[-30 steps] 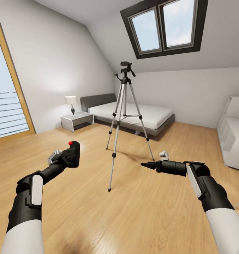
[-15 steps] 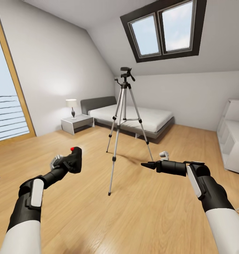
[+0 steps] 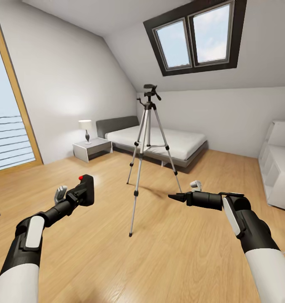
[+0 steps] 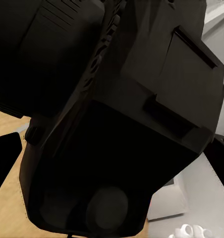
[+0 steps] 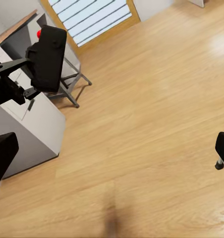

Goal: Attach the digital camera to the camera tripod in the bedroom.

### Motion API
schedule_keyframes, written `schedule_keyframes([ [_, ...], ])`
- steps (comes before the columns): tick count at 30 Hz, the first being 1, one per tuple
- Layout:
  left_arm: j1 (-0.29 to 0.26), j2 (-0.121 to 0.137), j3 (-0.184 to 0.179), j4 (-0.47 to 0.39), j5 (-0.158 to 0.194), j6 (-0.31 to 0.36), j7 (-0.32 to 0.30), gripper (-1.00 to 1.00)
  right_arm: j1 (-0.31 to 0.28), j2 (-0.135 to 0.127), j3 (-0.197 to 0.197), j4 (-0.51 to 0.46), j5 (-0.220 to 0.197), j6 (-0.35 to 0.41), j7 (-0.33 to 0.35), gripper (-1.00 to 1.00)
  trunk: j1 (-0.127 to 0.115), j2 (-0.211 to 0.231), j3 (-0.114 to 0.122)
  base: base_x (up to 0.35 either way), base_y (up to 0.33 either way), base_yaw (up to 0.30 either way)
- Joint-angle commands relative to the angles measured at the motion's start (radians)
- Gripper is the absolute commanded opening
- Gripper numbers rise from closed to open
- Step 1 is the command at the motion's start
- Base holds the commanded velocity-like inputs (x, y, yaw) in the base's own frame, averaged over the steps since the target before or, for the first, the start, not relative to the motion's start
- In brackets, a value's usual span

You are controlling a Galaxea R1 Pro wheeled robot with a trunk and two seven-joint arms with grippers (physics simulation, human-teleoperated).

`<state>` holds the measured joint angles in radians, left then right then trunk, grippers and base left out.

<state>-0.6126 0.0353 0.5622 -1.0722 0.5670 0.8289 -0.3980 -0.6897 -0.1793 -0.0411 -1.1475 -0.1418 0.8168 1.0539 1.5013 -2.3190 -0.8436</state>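
Black and boxy, the camera (image 3: 86, 190) is held upright in the left pincer (image 3: 77, 194), its red button (image 3: 81, 178) at the top, above the wooden floor (image 3: 167, 252) of an attic bedroom. In the right wrist view the camera (image 5: 49, 58) is seen gripped from one side, its long axis close to vertical and the button uppermost. In the left wrist view the dark body (image 4: 117, 129) is pressed close against the lens. It is judged to be rigid, light and compact, with hard smooth shells that could slip if squeezed only at a corner; a firm grip across the flat sides, clear of the underside that must meet the mount, is thought best.

Ahead and slightly to the right stands the tripod (image 3: 147, 147), well apart from both arms, its three silver legs splayed on the floor and its long axis vertical. Its black head (image 3: 150, 89) sits at the top, with the pan handle (image 3: 157, 96) slanting down to the right. It is judged to be tall, light and easily tipped, so a gentle downward placing onto the head is advised rather than a sideways push.

The right pincer (image 3: 174, 196) is held level and points toward the tripod's legs; its tips appear drawn together with nothing between them, though in the right wrist view its fingers sit at opposite edges, so its state cannot be told. A grey bed (image 3: 159, 139) lies beyond.
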Motion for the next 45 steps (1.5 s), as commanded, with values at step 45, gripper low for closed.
schedule_keyframes([
  [45,-0.001,-0.005,-0.001,0.0,-0.003,-0.005,-0.001,-1.0,-0.001,0.001,-0.001,0.005,-0.004,0.002,-0.022,1.0,-0.173,0.315,0.14,0.0,0.0,0.0],
])
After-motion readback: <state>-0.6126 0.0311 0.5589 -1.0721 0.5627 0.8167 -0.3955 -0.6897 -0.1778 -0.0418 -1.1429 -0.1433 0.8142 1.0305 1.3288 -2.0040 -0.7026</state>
